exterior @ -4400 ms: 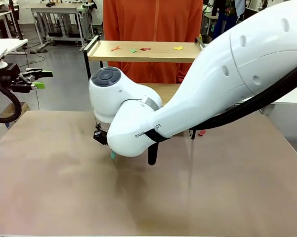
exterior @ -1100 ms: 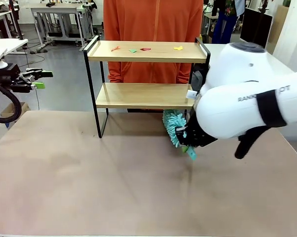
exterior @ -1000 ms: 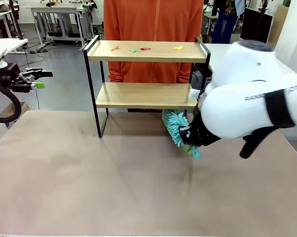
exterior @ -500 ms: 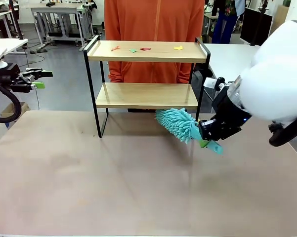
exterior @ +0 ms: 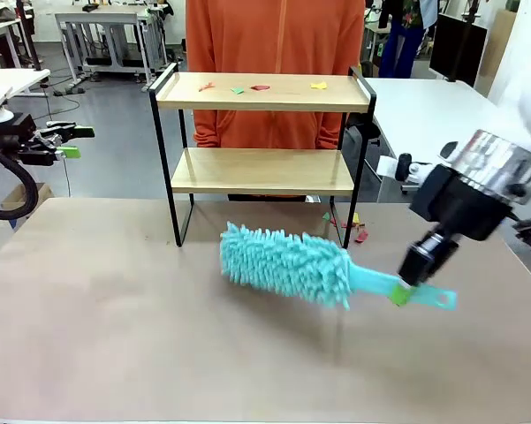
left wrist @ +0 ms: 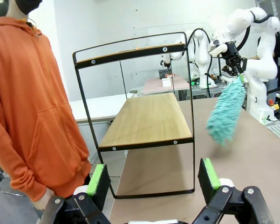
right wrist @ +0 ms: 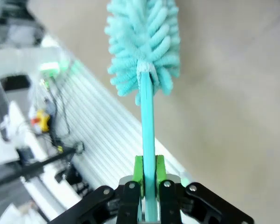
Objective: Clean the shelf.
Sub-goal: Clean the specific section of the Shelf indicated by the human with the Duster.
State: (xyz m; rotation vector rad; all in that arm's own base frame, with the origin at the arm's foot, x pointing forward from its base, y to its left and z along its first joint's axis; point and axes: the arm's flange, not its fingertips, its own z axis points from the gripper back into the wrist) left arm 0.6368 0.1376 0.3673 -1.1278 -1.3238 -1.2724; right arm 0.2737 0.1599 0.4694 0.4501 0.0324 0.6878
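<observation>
Before the shelf (exterior: 261,93), on my side of it and low over the table (exterior: 115,336), my right pincer (exterior: 399,293) is clenched on the duster (exterior: 287,262). The green pads pinch the flat teal handle near its tail end. The fluffy head lies out in front of the shelf's lower board, clear of the frame, and the handle runs off past the shelf's right legs to me.

I judge the duster very light. The head is soft and will splay against wood without scratching. The handle looks thin, smooth plastic, stiff enough to steer but likely to flex. Held this far back it is a long lever, so any drag on the head could twist the handle between my pads. A hold nearer the head would give firmer control, though less reach.

The shelf looks light too: two pale boards in a thin black frame on slim legs. I expect it to slide or rock if I push sideways, so I would sweep gently along the boards and keep off the raised side rails.

Its top board carries a few small coloured scraps (exterior: 247,88), red, green and yellow, spread along the back half. They look like paper, light enough to scatter. More scraps (exterior: 353,228) lie on the table just beside the shelf's right front leg.

My left pincer (left wrist: 153,179) is released, jaws wide, grasping nothing, well off the shelf's left end. A person (exterior: 274,35) in orange stands just behind the shelf.
</observation>
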